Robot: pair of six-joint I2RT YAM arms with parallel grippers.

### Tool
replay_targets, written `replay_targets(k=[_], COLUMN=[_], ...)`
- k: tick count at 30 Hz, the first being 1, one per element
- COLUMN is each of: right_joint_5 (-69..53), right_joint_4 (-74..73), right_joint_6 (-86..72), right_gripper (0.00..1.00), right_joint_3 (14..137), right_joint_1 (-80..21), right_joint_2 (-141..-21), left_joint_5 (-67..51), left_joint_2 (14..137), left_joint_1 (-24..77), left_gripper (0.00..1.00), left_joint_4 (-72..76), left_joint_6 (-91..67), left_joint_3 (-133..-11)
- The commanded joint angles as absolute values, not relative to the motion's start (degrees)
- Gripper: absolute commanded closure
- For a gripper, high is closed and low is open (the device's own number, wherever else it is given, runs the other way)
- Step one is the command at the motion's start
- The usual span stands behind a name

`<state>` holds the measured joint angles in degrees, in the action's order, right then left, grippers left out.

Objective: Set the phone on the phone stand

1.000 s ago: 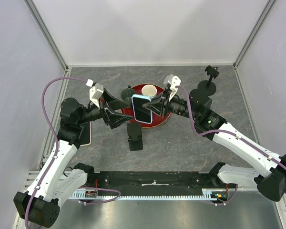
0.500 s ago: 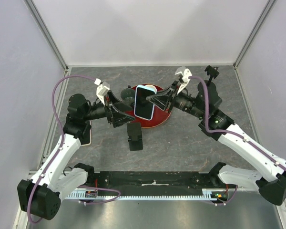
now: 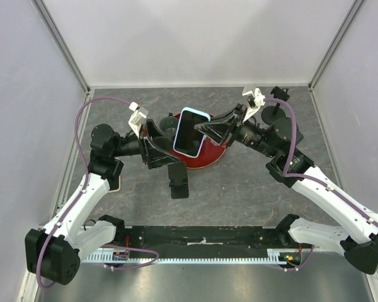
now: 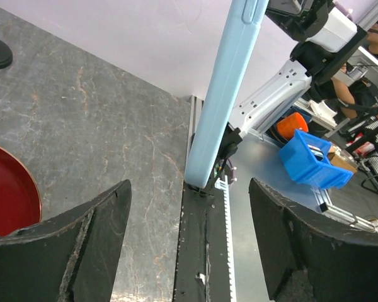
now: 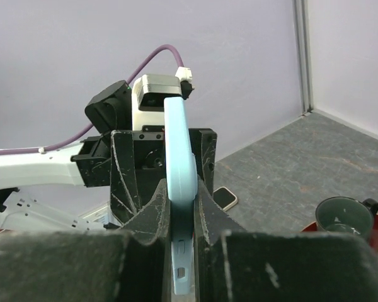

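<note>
The phone [image 3: 190,131], in a light blue case, is held upright on edge in the air above the red tray [image 3: 208,157]. My right gripper [image 3: 206,131] is shut on its right side. In the right wrist view the phone [image 5: 179,145] stands clamped between my fingers, at my right gripper [image 5: 183,204]. My left gripper [image 3: 159,146] is open just left of the phone and does not touch it. In the left wrist view the phone's edge [image 4: 225,94] rises beyond my left gripper [image 4: 189,242]. A black phone stand [image 3: 178,180] stands below the phone, in front of the tray.
A second black stand [image 3: 277,104] is at the back right. A dark green mug [image 5: 343,215] sits on the red tray. A second phone in a beige case [image 5: 225,198] lies flat on the table by the left arm. Walls close in the left, back and right.
My right gripper has carried the phone upward and toward the back. My left gripper has barely moved and is apart from the phone, jaws open.
</note>
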<state>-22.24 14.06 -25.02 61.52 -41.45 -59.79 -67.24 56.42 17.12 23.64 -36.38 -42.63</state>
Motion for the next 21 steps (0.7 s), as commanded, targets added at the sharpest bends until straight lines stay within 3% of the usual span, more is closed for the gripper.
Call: replay_targets(k=[1, 3, 8, 11, 12, 17, 21], right_joint_5=[-24.87, -25.83, -26.54, -26.81, -26.63, -23.12, -21.36], right_joint_4=[22.76, 23.20, 24.60, 24.52, 24.26, 25.22, 27.16], right_joint_6=[-27.60, -27.69, -27.16, -26.28, -25.84, -24.17, -23.12], right_gripper=[1.00, 1.00, 1.00, 1.00, 1.00, 1.00, 1.00], right_joint_3=[61.44, 61.35, 60.91, 60.91, 60.82, 58.81, 56.52], right_joint_1=[-41.48, -41.48, -41.48, -41.48, -41.57, -41.48, -41.57], right_joint_2=[-60.47, -61.08, -62.22, -63.01, -63.10, -61.88, -60.47], left_joint_5=[-69.52, -69.61, -69.52, -69.17, -69.00, -67.15, -62.51], left_joint_2=[57.04, 57.30, 56.34, 56.42, 56.51, 57.83, 57.40], left_joint_1=[17.23, 17.31, 17.31, 17.40, 17.40, 17.32, 17.40], left_gripper=[0.17, 0.18, 0.32, 0.51, 0.66, 0.98, 0.98], left_joint_4=[30.66, 33.39, 33.31, 32.08, 29.90, 21.63, 14.70], left_joint_6=[-42.27, -44.91, -44.65, -43.77, -43.16, -37.80, -33.85], left_joint_3=[-42.19, -41.75, -41.48, -42.01, -42.27, -44.30, -45.52])
